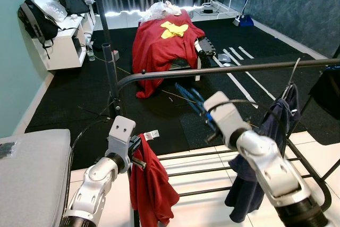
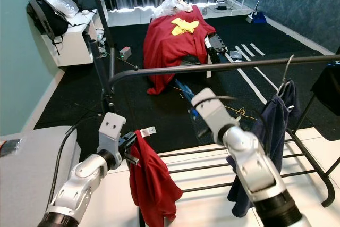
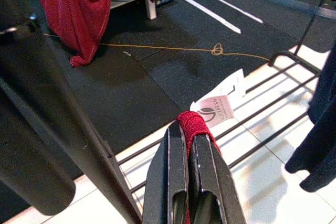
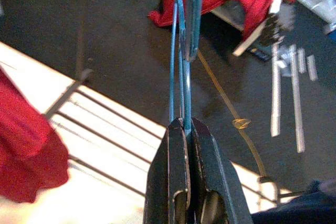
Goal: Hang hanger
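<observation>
**Two grippers at a clothes rack — red garment and blue hanger held**

A room with black floor mats, dark curtains along the far wall and white tiles nearest the camera. A black clothes rack crosses the foreground: its top rail runs from a curved corner at the left out to the right edge, and its base bars lie over the white tiles. A dark blue garment hangs on a metal hook near the right end of the rail.

The left gripper is clenched on the top fold of a red garment, just beside the rack's left post and below the curved corner of the rail. A white label projects from the pinched fold, and the cloth drapes down over the tiles.

The right gripper is clamped on a blue hanger — its thin wires rise from between the closed fingers. In the head views the hanger shows as blue strands below the middle of the rail, not resting on it, beyond the right arm's silver wrist.

Background: a low bench draped in a red cloth with a yellow item on top; a white shelf against the left wall carrying a black backpack; a grey cushion at the lower left edge.
</observation>
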